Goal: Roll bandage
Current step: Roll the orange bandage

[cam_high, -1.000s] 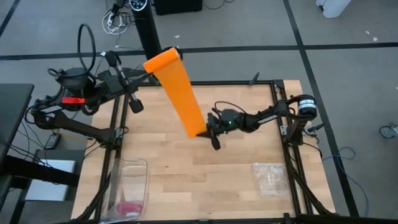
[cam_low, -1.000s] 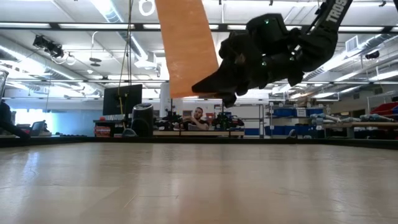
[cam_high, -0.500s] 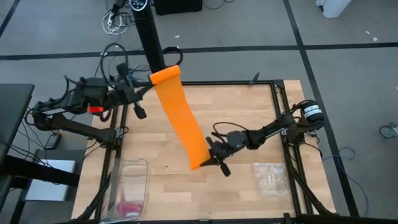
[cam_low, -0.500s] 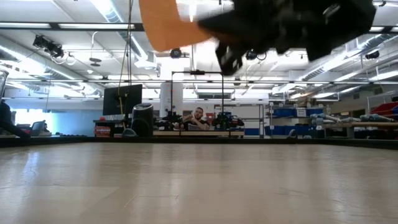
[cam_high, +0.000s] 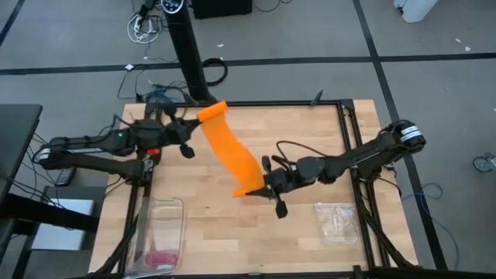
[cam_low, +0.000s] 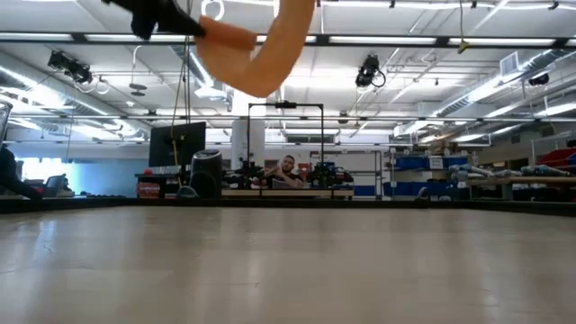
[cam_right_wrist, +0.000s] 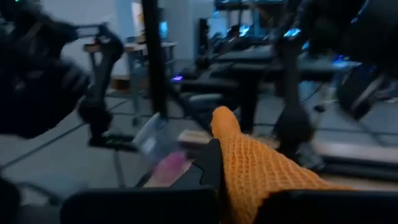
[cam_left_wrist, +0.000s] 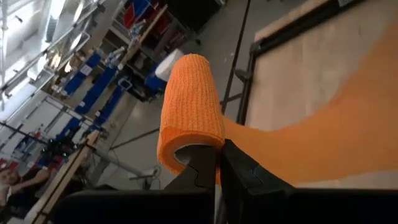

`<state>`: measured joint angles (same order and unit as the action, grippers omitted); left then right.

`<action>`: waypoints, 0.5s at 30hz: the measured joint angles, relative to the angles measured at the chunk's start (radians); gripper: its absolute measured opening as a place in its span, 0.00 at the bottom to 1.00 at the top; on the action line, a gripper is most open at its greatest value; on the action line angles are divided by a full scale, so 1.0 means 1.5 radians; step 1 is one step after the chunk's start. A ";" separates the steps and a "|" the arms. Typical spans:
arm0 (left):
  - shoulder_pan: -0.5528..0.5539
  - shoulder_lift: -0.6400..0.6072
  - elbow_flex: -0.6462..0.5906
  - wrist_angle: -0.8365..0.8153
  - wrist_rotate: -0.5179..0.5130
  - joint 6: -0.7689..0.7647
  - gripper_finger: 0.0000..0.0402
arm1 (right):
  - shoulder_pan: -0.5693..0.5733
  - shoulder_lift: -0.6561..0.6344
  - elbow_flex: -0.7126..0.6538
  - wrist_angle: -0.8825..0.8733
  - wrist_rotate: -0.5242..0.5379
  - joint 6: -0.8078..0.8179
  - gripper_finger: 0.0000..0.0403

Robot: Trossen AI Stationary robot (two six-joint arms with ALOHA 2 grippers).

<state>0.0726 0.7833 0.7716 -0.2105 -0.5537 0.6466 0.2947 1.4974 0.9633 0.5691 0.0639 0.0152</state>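
Bandage (cam_high: 229,155) is held aloft above table (cam_high: 310,136), long axis running far-left to near-right. Left gripper (cam_high: 188,133) clamped on far end, right gripper (cam_high: 267,186) on near end.

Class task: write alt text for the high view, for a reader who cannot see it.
Seen from above, two dark robot arms hold an orange bandage stretched in the air over a wooden table, the left gripper shut on its far end and the right gripper on its near end. A clear bag lies near the right arm.
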 joint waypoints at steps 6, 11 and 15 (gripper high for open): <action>0.022 0.006 -0.103 0.110 0.001 -0.022 0.03 | 0.000 -0.010 0.060 -0.016 0.069 -0.065 0.00; 0.026 0.010 -0.163 0.149 0.010 -0.061 0.03 | -0.002 -0.008 0.118 -0.013 0.135 -0.121 0.00; 0.026 0.011 -0.196 0.163 0.013 -0.096 0.03 | -0.007 -0.008 0.163 -0.011 0.185 -0.176 0.00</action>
<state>0.1111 0.7993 0.4768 0.0333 -0.5337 0.5026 0.2836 1.4849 1.2083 0.5524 0.3416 -0.2489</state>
